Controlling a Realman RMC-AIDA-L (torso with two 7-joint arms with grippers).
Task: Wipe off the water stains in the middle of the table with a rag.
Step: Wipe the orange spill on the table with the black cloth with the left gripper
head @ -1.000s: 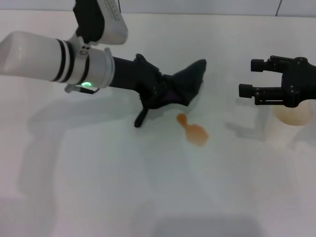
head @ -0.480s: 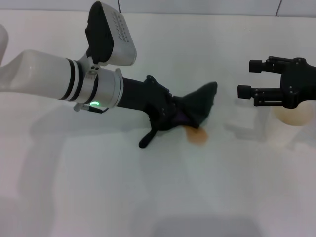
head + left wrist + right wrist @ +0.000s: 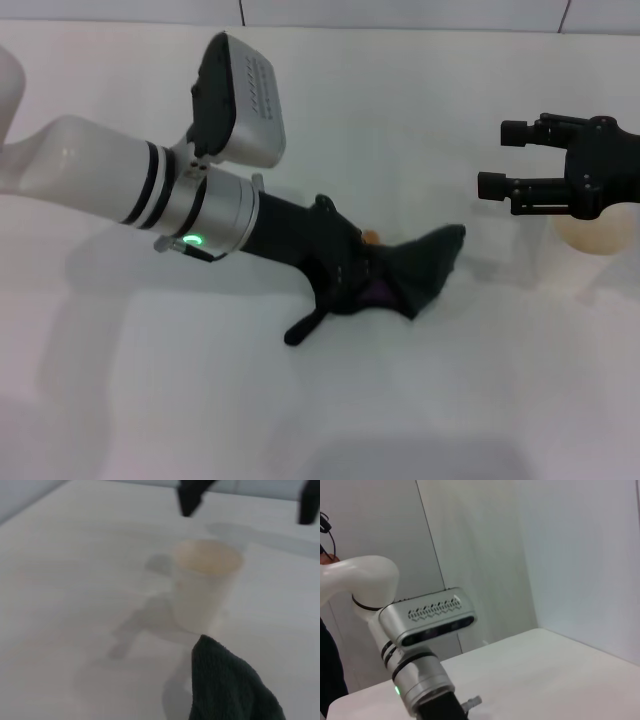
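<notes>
In the head view my left gripper (image 3: 372, 284) is shut on the dark rag (image 3: 425, 268) and presses it flat on the white table (image 3: 200, 400) near the middle. The rag covers most of the water stains (image 3: 370, 237); only a small orange dot shows at its far edge. A thin strip of the rag (image 3: 305, 328) trails toward the front. The left wrist view shows a corner of the rag (image 3: 230, 687). My right gripper (image 3: 501, 158) hovers open and empty at the right, apart from the rag.
A white paper cup (image 3: 596, 232) stands at the right, partly under the right gripper; it also shows in the left wrist view as the cup (image 3: 206, 582), just beyond the rag. The right wrist view shows the left arm (image 3: 415, 630) over the table (image 3: 520, 665).
My left gripper has slid the rag toward the front right, across the orange blot, which now is almost fully covered. The right gripper has barely moved.
</notes>
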